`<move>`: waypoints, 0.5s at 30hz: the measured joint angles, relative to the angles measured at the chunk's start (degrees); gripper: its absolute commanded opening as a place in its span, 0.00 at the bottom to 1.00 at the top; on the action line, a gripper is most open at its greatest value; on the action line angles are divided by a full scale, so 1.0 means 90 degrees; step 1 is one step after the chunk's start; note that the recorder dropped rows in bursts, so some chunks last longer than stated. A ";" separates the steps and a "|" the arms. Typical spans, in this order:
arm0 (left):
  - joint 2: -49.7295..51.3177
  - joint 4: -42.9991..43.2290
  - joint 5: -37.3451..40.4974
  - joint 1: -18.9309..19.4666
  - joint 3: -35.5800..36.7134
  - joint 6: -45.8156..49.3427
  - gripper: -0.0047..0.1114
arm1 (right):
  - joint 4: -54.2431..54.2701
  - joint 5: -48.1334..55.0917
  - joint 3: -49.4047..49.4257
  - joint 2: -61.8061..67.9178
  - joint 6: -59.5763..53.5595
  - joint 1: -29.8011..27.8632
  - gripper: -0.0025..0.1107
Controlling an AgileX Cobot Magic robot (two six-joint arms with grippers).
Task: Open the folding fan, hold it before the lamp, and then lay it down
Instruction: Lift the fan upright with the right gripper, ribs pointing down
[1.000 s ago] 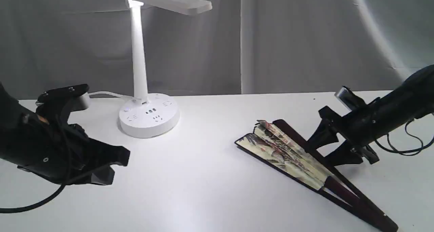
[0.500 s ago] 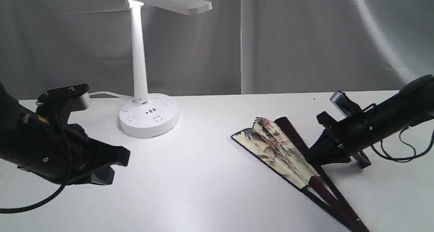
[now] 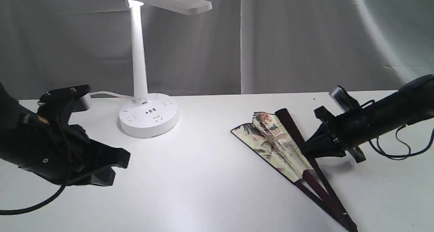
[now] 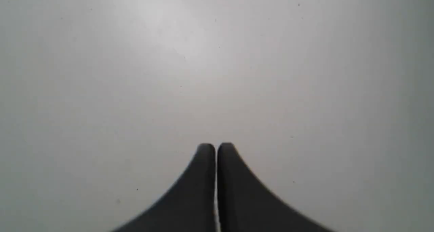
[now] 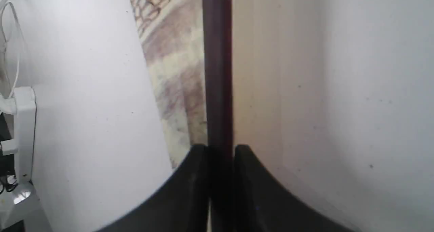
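The fan is on the right half of the white table, spread only to a narrow wedge. Its painted paper points toward the middle of the table, and its dark ribs run together at the pivot near the front right edge. The right gripper is clamped on the fan's outer dark guard, roughly halfway along it (the wrist view shows the strip pinched between both fingers, with painted paper on one side of it). I cannot tell whether the held edge touches the table or sits just off it. The lamp stands upright at the back left, well apart from the fan. The left gripper hovers well above bare table at the front left, its jaws drawn together to a hairline slit with nothing between them.
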 measured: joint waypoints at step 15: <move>0.0025 0.0000 0.0000 0.0000 0.0000 0.0016 0.05 | -0.0044 -0.0205 0.0720 -0.1478 -0.0249 0.0128 0.02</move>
